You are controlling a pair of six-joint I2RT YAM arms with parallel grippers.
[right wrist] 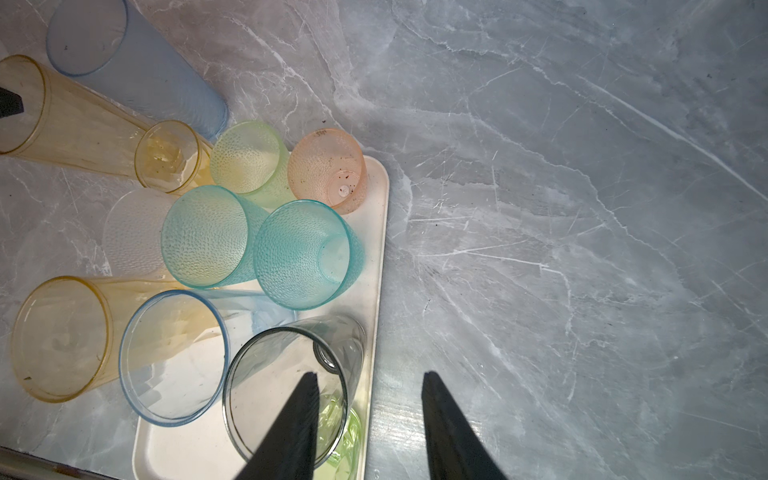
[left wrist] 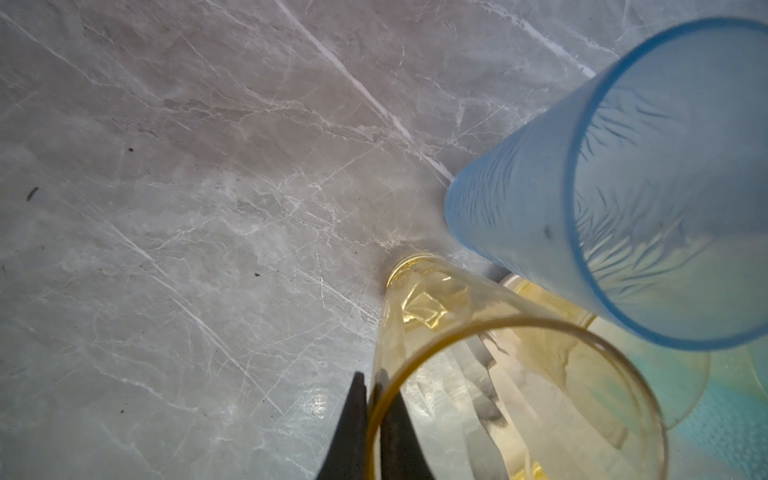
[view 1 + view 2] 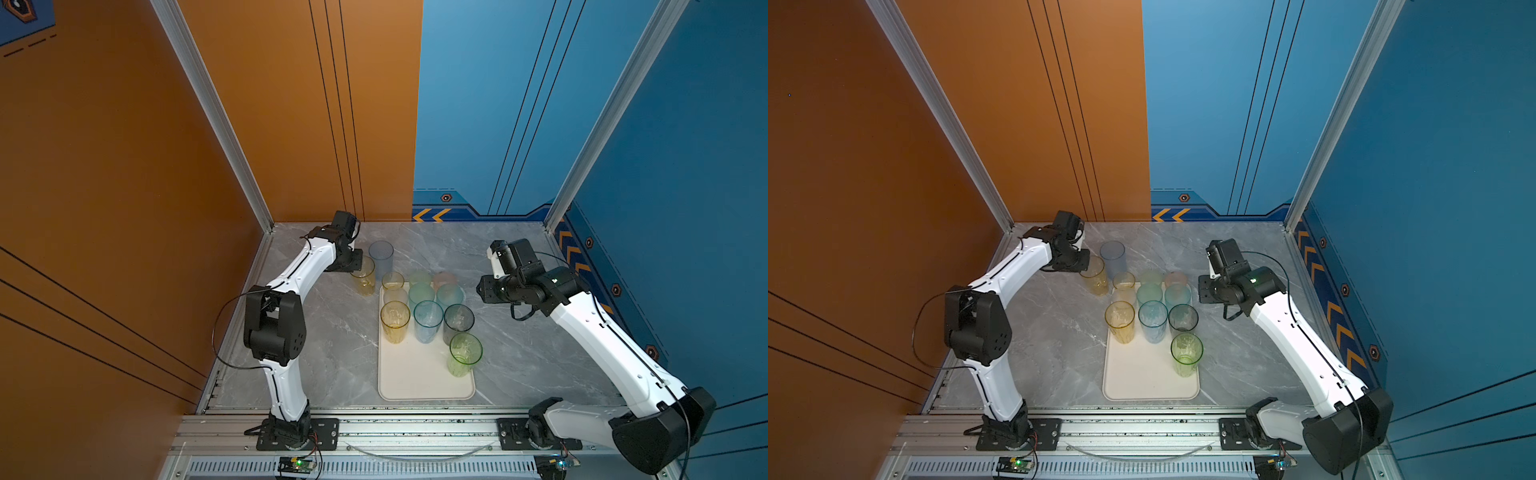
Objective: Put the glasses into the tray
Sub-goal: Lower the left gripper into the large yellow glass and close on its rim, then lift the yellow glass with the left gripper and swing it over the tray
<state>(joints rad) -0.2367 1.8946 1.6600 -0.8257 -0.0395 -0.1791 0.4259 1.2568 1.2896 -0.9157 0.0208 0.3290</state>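
Observation:
My left gripper (image 2: 370, 382) is shut on the rim of a tall yellow glass (image 2: 457, 332), one finger inside the wall and one outside. That glass (image 3: 364, 277) stands on the table just beyond the tray's far left corner, next to a tall frosted blue glass (image 3: 381, 255). The cream tray (image 3: 415, 384) holds several glasses: yellow (image 3: 395, 321), blue (image 3: 428, 321), grey (image 3: 458, 322), green (image 3: 464, 354) and shorter teal, pink and pale ones behind. My right gripper (image 1: 370, 374) is open and empty, hovering over the tray's right rim (image 1: 380, 232) beside the grey glass (image 1: 291, 374).
The grey marble table (image 3: 519, 332) lies bare to the right of the tray and in front of the left arm. Orange and blue walls with aluminium posts close in the back and sides. A metal rail (image 3: 395, 428) runs along the front edge.

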